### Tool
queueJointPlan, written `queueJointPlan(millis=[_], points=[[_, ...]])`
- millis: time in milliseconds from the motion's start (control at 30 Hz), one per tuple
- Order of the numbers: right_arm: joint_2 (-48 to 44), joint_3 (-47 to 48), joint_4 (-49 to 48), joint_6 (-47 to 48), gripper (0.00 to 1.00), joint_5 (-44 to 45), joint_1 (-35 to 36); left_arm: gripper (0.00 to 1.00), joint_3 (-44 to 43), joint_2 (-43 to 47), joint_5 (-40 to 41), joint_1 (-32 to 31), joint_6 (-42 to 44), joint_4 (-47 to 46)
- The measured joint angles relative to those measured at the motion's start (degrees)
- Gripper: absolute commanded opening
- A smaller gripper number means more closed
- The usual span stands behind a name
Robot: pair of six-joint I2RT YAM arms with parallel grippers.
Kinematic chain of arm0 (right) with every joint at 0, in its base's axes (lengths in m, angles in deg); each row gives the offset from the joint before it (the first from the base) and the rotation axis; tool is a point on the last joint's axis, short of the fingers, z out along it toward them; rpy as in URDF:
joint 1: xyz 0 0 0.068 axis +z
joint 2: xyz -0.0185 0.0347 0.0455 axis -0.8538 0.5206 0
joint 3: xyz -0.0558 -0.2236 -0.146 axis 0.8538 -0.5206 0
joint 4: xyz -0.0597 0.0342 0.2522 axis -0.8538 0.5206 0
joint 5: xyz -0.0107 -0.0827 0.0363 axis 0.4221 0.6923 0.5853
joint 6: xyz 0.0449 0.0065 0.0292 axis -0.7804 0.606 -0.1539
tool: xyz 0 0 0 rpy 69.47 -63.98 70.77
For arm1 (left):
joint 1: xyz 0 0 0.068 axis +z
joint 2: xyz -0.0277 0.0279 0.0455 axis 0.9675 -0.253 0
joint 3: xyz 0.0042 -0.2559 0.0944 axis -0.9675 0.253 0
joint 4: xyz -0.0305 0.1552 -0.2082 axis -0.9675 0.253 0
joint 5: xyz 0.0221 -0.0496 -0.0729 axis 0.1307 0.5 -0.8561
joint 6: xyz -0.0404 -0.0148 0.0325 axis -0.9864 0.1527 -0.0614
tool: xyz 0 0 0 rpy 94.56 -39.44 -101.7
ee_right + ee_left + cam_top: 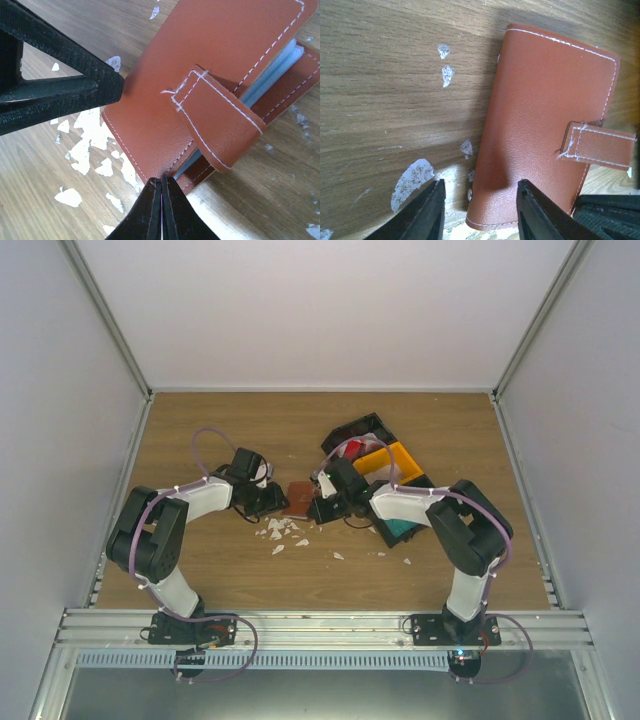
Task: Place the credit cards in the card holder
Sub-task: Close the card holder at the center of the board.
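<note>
The card holder (298, 497) is a reddish-brown leather wallet lying mid-table between my two grippers. In the left wrist view the card holder (545, 120) is folded, with its snap tab hanging loose. My left gripper (481, 212) is open, its jaws on either side of the wallet's near corner. My right gripper (161, 181) is shut, its tips pinched at the corner of the wallet's (200, 65) top cover. Pale blue-grey pockets (280, 62) show under that cover. A red card (352, 444) lies in the black bin. A teal bin (402, 531) shows partly under the right arm.
A black bin (345, 430) and an orange bin (395, 462) stand at the back right, behind the right arm. Small white scraps (280, 530) lie on the wood in front of the wallet; they also show in the left wrist view (412, 180) and the right wrist view (92, 127).
</note>
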Motion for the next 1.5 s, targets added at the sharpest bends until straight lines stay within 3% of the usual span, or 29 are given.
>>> queueJointPlan(millis=[233,600,1133,1500], points=[[-3.3,-1.8,-0.7,4.1,0.15,2.7,-0.3,0.35,0.0,-0.5,0.0,0.0,1.5,0.7],[-6.9,-4.1,-3.9,13.6,0.30,10.3,-0.5,0.46,-1.3,-1.1,-0.1,0.0,3.3,2.3],[-0.9,-2.6,-7.2,26.6,0.33,10.9,-0.2,0.30,-10.9,-9.1,-1.6,0.0,8.8,7.6],[2.8,-0.1,-7.1,29.2,0.27,24.0,2.6,0.24,-13.6,-10.3,4.2,-2.4,10.3,11.2]])
